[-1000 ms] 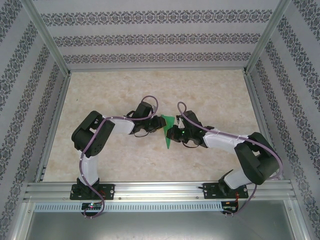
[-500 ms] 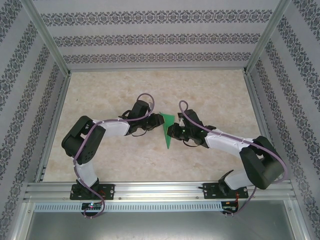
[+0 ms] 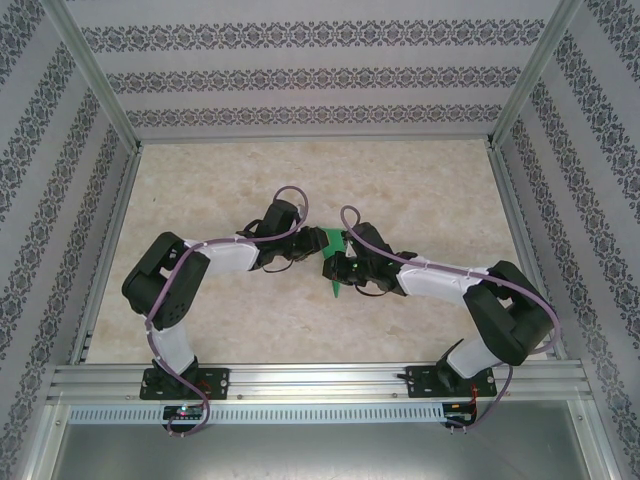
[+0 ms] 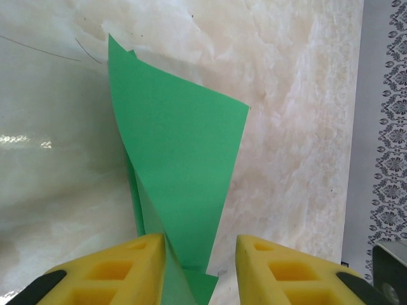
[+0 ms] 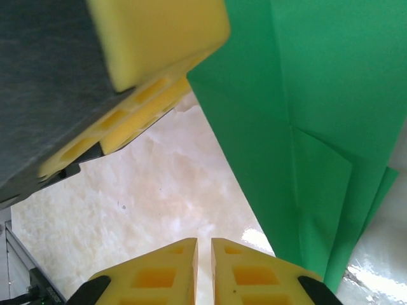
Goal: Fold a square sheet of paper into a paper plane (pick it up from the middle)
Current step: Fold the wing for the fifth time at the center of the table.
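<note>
Centrally, bright green folded paper sheet [image 3: 331, 241], tapering to point, is sitting on beige marbled tabletop [image 3: 420, 180], between both pincers. Left pincer [image 4: 200, 244] is straddling paper, yellow fingers [image 4: 127, 264] standing spread, paper touching one finger. Right pincer [image 5: 204, 244] is sitting just beside paper, fingers nearly pressed together, pinching nothing.

Plain bright green paper plane [image 4: 178, 184] on a cream, marble-veined table [image 3: 420, 190].
Gripper fingers [image 5: 159, 38] yellow; arms [image 3: 228, 255] black and white with purple cables [image 3: 291, 187]; walls [image 3: 300, 75] white with dark, seemingly floral, bands.
</note>
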Tool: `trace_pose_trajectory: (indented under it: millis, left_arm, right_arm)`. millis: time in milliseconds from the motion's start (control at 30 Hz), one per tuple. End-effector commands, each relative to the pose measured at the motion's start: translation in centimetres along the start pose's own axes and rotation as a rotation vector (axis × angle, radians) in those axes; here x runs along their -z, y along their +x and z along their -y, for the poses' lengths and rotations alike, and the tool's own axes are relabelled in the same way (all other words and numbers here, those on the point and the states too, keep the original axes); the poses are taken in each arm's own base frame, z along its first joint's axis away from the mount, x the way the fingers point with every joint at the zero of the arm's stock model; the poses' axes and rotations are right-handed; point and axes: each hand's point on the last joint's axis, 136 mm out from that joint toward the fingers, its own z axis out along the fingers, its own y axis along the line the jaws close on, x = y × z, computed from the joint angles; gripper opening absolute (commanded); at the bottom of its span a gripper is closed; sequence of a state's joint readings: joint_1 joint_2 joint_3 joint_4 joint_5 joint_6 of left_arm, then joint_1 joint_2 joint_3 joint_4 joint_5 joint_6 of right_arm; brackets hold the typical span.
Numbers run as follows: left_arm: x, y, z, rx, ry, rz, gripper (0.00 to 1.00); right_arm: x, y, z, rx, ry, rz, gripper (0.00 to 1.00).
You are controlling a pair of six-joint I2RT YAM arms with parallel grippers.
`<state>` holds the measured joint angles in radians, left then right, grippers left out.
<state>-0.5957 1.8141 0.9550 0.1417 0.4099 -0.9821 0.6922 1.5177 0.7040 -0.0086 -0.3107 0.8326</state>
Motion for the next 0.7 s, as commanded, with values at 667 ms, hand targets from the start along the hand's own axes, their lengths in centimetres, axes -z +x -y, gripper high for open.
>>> trace_pose_trajectory:
  millis: [667]
  left_arm:
    - [-3.0, 0.4, 1.9, -0.010, 0.094, -0.138, 0.38]
  right_arm:
    - [-0.9, -0.8, 3.6, -0.072, 0.037, 0.028, 0.15]
